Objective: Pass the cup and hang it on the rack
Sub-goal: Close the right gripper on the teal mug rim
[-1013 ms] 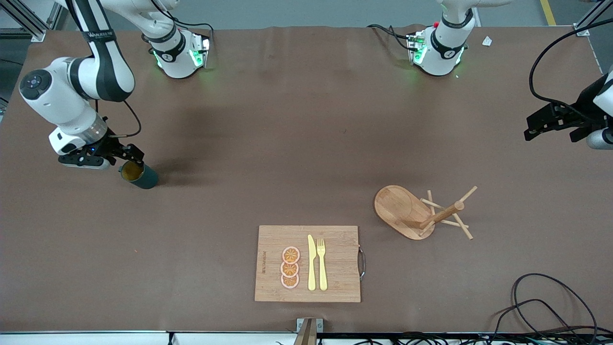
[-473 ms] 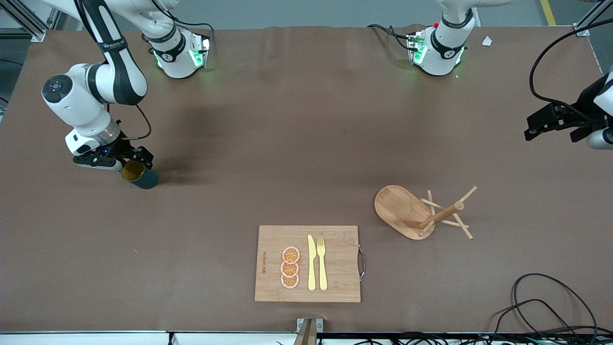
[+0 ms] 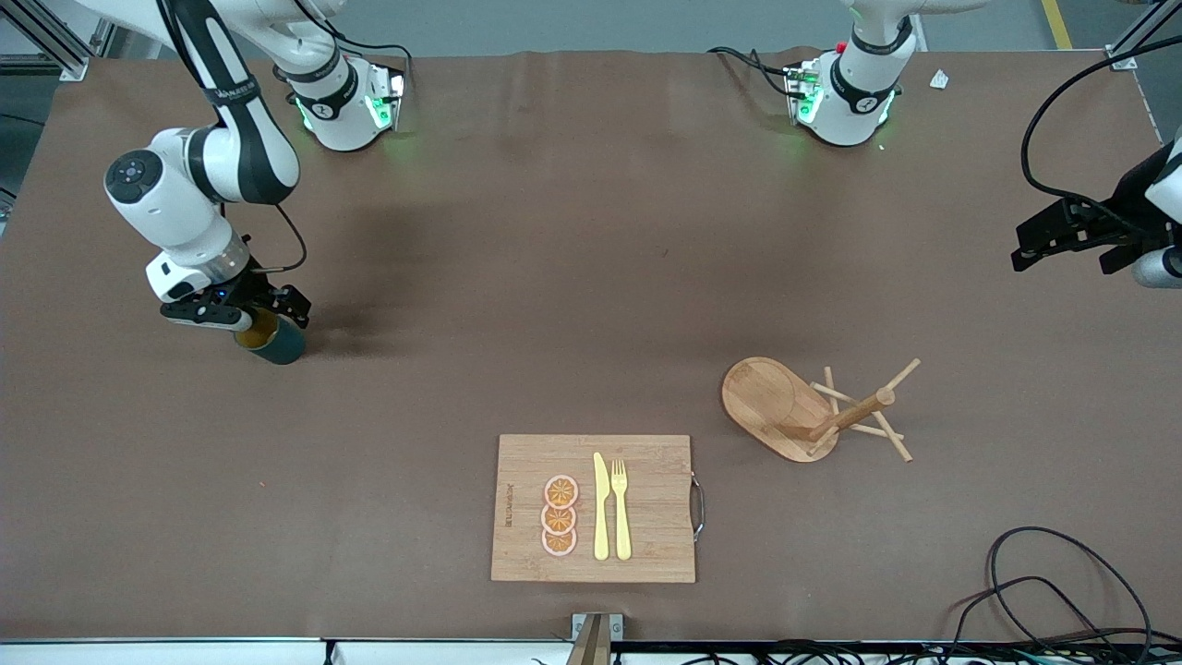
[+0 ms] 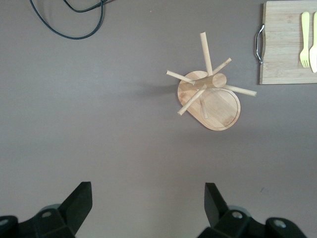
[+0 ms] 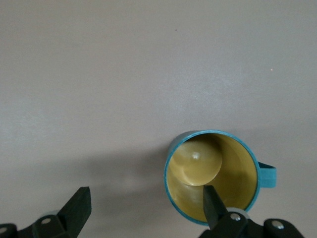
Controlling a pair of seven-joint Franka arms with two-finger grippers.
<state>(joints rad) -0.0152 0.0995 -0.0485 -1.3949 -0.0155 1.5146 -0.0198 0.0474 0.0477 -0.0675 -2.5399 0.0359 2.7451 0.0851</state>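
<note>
Because the cup (image 3: 273, 344) is a small rigid mug with a ribbed teal wall and a glazed-looking yellow inside, it probably handles as light, stiff and somewhat slick, and liable to chip if dropped. It stands upright on the bench (image 3: 572, 277) near the edge at the right arm's end, about midway between the robots' edge and the front camera's edge. The wall at the rim looks like the surest hold, one finger inside and one outside; the loop handle should be left free, since it must later slide over a peg.

The right end effector (image 3: 242, 314) hovers just over the cup with its jaws spread wide, grasping nothing. The right wrist view shows what the front view cannot: one fingertip (image 5: 214, 204) sits over the cup's mouth, the other (image 5: 79, 206) well clear of the wall, and the handle (image 5: 268, 174) sticks out roughly along the finger line.

The rack (image 3: 813, 408) stands nearer the front camera, toward the left arm's end, with a cutting board (image 3: 594, 508) beside it by the front camera's edge. The left end effector (image 3: 1062, 235) waits over the edge at the left arm's end, released and empty. Its wrist view looks down on the rack's pegs (image 4: 208, 84) fanning from the post, which the front view foreshortens.
</note>
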